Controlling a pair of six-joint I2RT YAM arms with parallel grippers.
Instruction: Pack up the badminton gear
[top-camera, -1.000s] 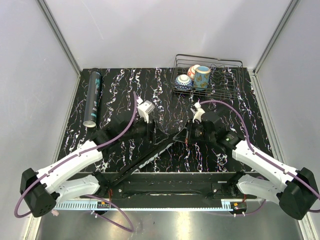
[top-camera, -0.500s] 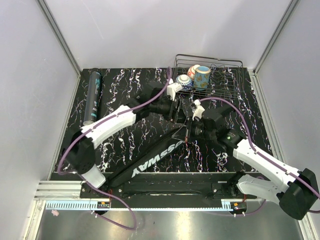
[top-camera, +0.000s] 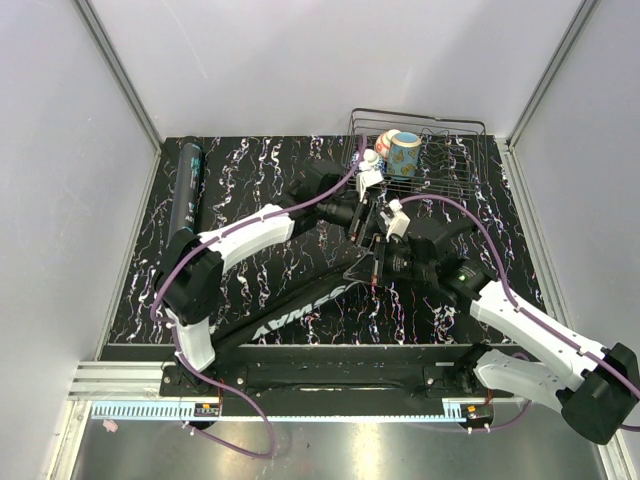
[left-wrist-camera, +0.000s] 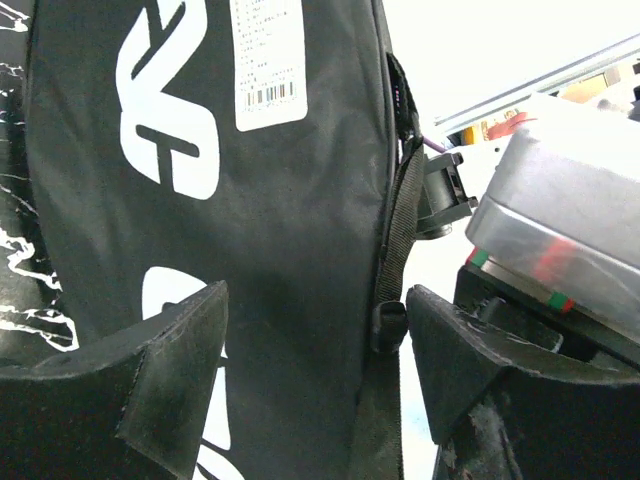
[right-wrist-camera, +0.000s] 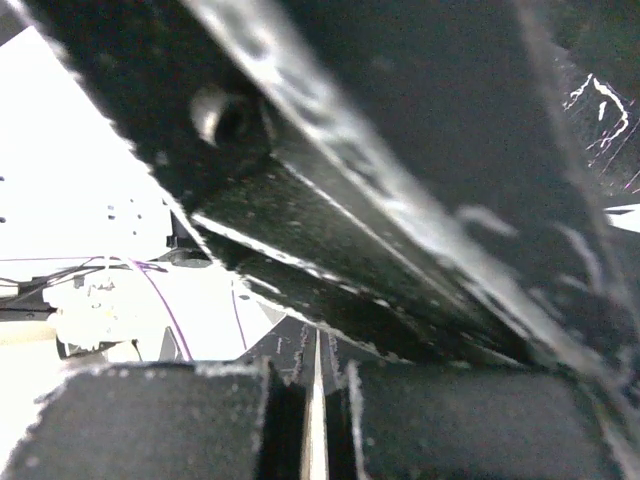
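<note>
You have the long black bag (top-camera: 300, 312) on a diagonal across the black marbled table (top-camera: 250, 170). Its near end is down by the left arm's base and its far end is up at mid-table, where both of your arms meet. The white "CROSSWAY" print reads upside down from the overhead camera. Your left gripper (left-wrist-camera: 312, 375) has its fingers (left-wrist-camera: 170, 370) spread wide and straddles the bag. In the left wrist view the fabric, with its big white letters and a white barcode label (left-wrist-camera: 265, 60), fills the space between them, and a black strap with a buckle (left-wrist-camera: 390, 325) runs down the bag's right edge just inside the right-hand finger. You cannot tell from that view whether either pad actually presses the cloth. Your right gripper (right-wrist-camera: 315, 420) is closed down to a hairline, with only a thin pale sliver showing between the two pads. The hard black body of your left gripper crowds everything above it, and from overhead its tips sit right at the bag's far end, which looks pinched and held well above the table there. The dark tube (top-camera: 187, 195) lies along the left edge of the table, well apart from the bag and from both grippers. At the back right stands the wire basket (top-camera: 465, 150) holding painted cups (top-camera: 405, 153), just beyond your left wrist.
</note>
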